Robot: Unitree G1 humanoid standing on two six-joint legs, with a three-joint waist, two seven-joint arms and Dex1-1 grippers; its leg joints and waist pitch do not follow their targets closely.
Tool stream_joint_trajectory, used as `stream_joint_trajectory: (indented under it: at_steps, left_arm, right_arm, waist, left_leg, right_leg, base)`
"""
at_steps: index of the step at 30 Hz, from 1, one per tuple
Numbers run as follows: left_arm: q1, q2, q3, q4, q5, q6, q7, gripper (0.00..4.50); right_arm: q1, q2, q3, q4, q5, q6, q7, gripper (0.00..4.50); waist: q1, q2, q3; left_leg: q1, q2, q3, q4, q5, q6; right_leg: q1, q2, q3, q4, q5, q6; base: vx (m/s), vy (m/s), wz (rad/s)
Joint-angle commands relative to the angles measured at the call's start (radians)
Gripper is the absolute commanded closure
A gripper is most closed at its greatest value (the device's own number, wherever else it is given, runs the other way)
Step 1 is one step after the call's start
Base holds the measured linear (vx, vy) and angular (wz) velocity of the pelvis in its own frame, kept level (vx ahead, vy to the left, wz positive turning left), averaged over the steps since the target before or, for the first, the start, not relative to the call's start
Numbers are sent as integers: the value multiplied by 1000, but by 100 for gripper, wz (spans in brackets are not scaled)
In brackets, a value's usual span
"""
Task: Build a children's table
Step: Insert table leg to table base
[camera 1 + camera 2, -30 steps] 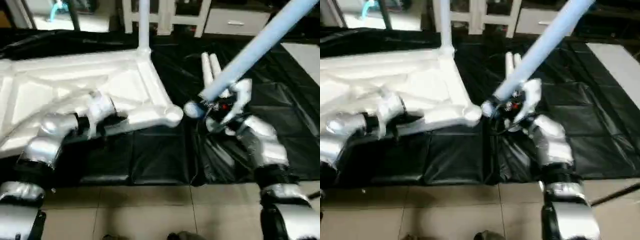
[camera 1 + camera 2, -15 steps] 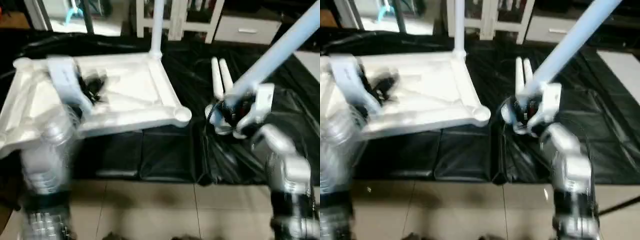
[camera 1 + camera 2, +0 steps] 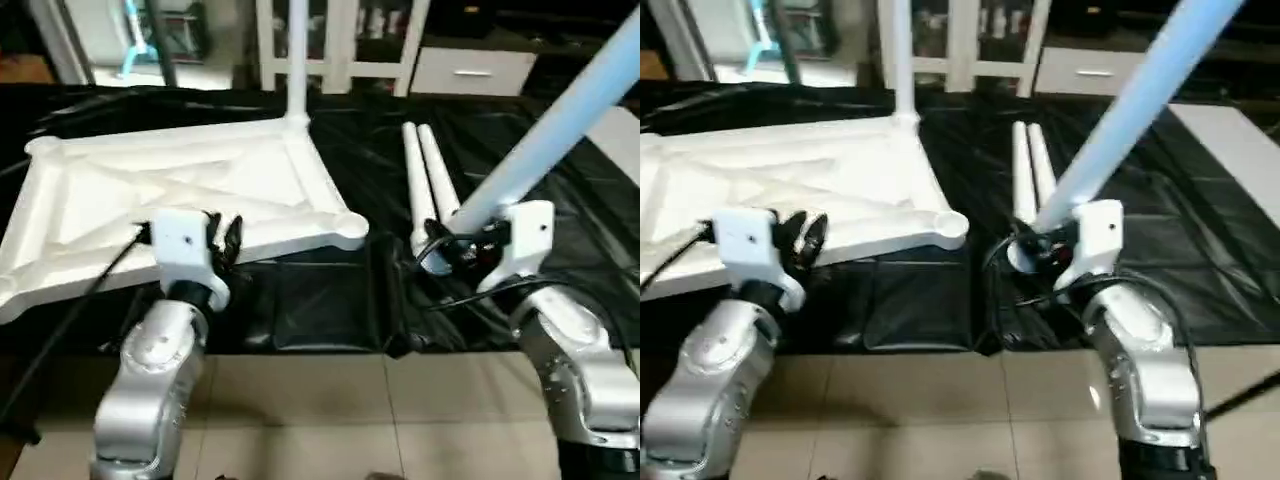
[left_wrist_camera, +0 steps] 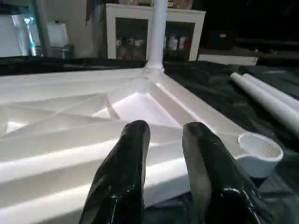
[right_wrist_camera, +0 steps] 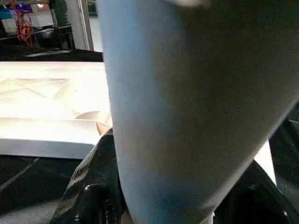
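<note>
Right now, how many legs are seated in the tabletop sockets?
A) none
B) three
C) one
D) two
C: one leg stands upright in the far corner socket of the tabletop; two legs lie on the black mat, and the right gripper holds the fourth leg beside the empty near socket.

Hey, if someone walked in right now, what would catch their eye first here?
The long white tubular leg slanting up from the right gripper, which grips its lower end. Then the white plastic tabletop, ribbed underside up on the black sheet, one leg standing in its far corner.
</note>
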Motion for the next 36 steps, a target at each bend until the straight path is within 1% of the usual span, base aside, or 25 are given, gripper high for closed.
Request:
stream_joint_trajectory:
  at_steps: [1,2,3,5,9,10,11,13,15,16,18,22,24,25,26,27,28,29,30,31,32,33,34,35,36]
  left_arm:
    - [15,-8,-12,-28,11,-5,17,308]
    - [23,-10,-19,-32,9,3,18,308]
    - [23,-10,-19,-32,9,3,18,308]
    - [33,-12,-25,-39,15,27,26,308]
    - [34,-4,-11,-36,29,29,34,308]
    - [33,-4,-7,-35,27,28,31,308]
    - [33,1,-5,-30,30,22,27,308]
    - [30,10,-13,-26,40,22,24,308]
    - [30,14,-22,-28,44,23,19,308]
    - [28,17,-31,-33,46,27,14,308]
    - [25,15,-35,-34,42,31,8,308]
    - [11,-1,-15,-6,40,26,28,308]
    - [10,0,-18,-8,41,26,27,308]
    - [11,0,-21,-10,43,26,26,308]
    - [13,-1,-24,-12,44,26,25,308]
    - [15,-1,-25,-12,43,26,25,308]
    - [17,-2,-26,-13,42,25,25,308]
    - [17,-3,-25,-13,42,25,24,308]
    - [18,-7,-22,-13,42,24,26,308]
    - [17,-13,-20,-11,42,22,30,308]
    - [17,-15,-19,-11,42,20,32,308]
    - [18,-17,-19,-10,42,18,33,308]
    - [17,-19,-18,-8,41,15,34,308]
    - [17,-18,-20,-7,38,14,30,308]
    - [16,-18,-21,-7,35,13,25,308]
  right_arm:
    - [-19,-3,5,6,-9,-21,-6,262]
    - [-23,-10,21,18,-23,-39,-5,262]
    - [-23,-10,21,18,-23,-39,-5,262]
    - [-13,-20,42,23,-25,-56,-1,262]
    - [15,-15,46,21,-22,-75,18,262]
    - [18,-13,47,21,-21,-77,19,262]
    - [26,-10,51,20,-25,-80,22,262]
    - [40,-8,48,7,-23,-73,16,262]
    - [45,-8,44,-1,-19,-66,12,262]
    - [50,-10,43,-7,-14,-65,9,262]
    - [61,-22,56,-12,-16,-72,14,262]
    - [58,-43,67,-8,-12,-75,49,262]
    - [55,-48,68,-10,-6,-68,59,262]
    - [54,-51,69,-9,-3,-65,63,262]
    - [49,-54,70,-6,-3,-63,66,262]
    - [44,-56,72,-4,-4,-63,67,262]
    - [41,-60,77,-2,-8,-65,70,262]
    - [37,-65,82,0,-12,-71,72,262]
    - [29,-59,70,7,1,-65,64,262]
    - [19,-53,53,19,13,-60,51,262]
    - [15,-59,53,26,4,-68,50,262]
    - [13,-68,56,34,-7,-81,55,262]
    - [11,-74,57,42,-15,-93,61,262]
    - [9,-75,53,44,-16,-96,59,262]
    - [7,-75,48,45,-15,-98,57,262]
  waist:
    - [-3,-4,-52]
    - [-8,-2,-51]
    - [-8,-2,-51]
    - [-20,3,-45]
    - [-33,2,-42]
    - [-34,5,-49]
    - [-34,18,-52]
    - [-41,25,-65]
    - [-46,23,-67]
    - [-45,24,-78]
    - [-39,25,-85]
    - [-37,38,-86]
    - [-42,39,-91]
    - [-33,13,-91]
    - [-19,5,-94]
    - [-25,34,-101]
    - [-52,66,-100]
    - [-91,72,-103]
    - [-137,63,-115]
    - [-116,32,-90]
    - [-110,28,-89]
    - [-104,-5,-90]
    - [-68,-71,-82]
    - [-34,-75,-104]
    - [-33,-77,-97]
  left_leg:
    - [15,-18,5,-59,-312,3]
    - [31,-20,4,-61,-386,10]
    - [31,-20,4,-61,-386,10]
    - [74,-25,4,-63,-499,48]
    - [81,-24,-3,-74,-525,61]
    - [62,-26,-6,-82,-486,68]
    - [61,-28,-6,-83,-469,70]
    - [75,-23,-2,-92,-405,91]
    - [69,-24,0,-93,-372,104]
    - [55,-38,7,-83,-284,121]
    - [44,-55,12,-72,-208,139]
    - [61,-61,4,-74,-134,172]
    - [83,-58,-7,-75,-87,204]
    - [18,-98,-18,-47,-44,278]
    - [-61,-146,-29,-2,3,414]
    - [-63,-137,-54,12,126,490]
    - [53,-108,-123,-9,275,564]
    - [165,-70,-207,-9,334,657]
    - [289,64,-289,-17,447,693]
    - [225,85,-271,-40,473,592]
    - [206,69,-243,-52,418,548]
    - [183,-3,-179,-55,288,472]
    - [66,-171,-85,18,20,391]
    - [-7,-218,-69,158,-166,318]
    - [-31,-196,-85,184,-135,270]
  right_leg:
    - [33,-62,37,-128,-514,-13]
    - [32,-54,27,-135,-576,-11]
    - [32,-54,27,-135,-576,-11]
    - [35,-39,2,-154,-628,-50]
    - [58,-45,-9,-158,-625,-78]
    - [89,-54,-1,-153,-588,-91]
    - [94,-55,3,-149,-566,-103]
    - [105,-53,10,-135,-413,-192]
    - [115,-50,12,-129,-345,-228]
    - [144,-49,24,-124,-255,-261]
    - [168,-41,38,-120,-170,-283]
    - [180,-25,40,-103,-30,-294]
    - [176,-16,32,-87,38,-278]
    - [224,-20,28,-103,94,-252]
    - [281,-44,34,-125,142,-196]
    - [281,-52,7,-130,115,-143]
    - [199,9,-66,-87,60,-74]
    - [86,28,-96,-19,-72,-31]
    - [-48,-30,-55,68,-306,38]
    - [-76,-79,-21,109,-193,68]
    - [-82,-86,-9,113,-126,70]
    - [-73,-99,21,46,35,9]
    - [75,-96,108,-70,-52,11]
    - [186,-156,217,-99,-132,-122]
    - [195,-159,207,-87,-123,-156]
  base:
    - [0,0,0]
    - [0,0,0]
    - [0,0,0]
    - [0,0,0]
    - [16,10,-5]
    - [66,40,-20]
    - [87,38,-17]
    - [83,29,-4]
    - [92,25,-1]
    - [99,24,-2]
    - [124,23,4]
    - [128,24,10]
    - [136,28,14]
    - [134,29,18]
    - [119,46,43]
    - [110,76,73]
    - [110,76,73]
    - [182,-27,65]
    - [167,-171,24]
    - [167,-171,24]
    - [83,-139,-3]
    - [127,-103,-4]
    - [127,-103,-4]
    - [165,-82,11]
    - [144,-49,13]
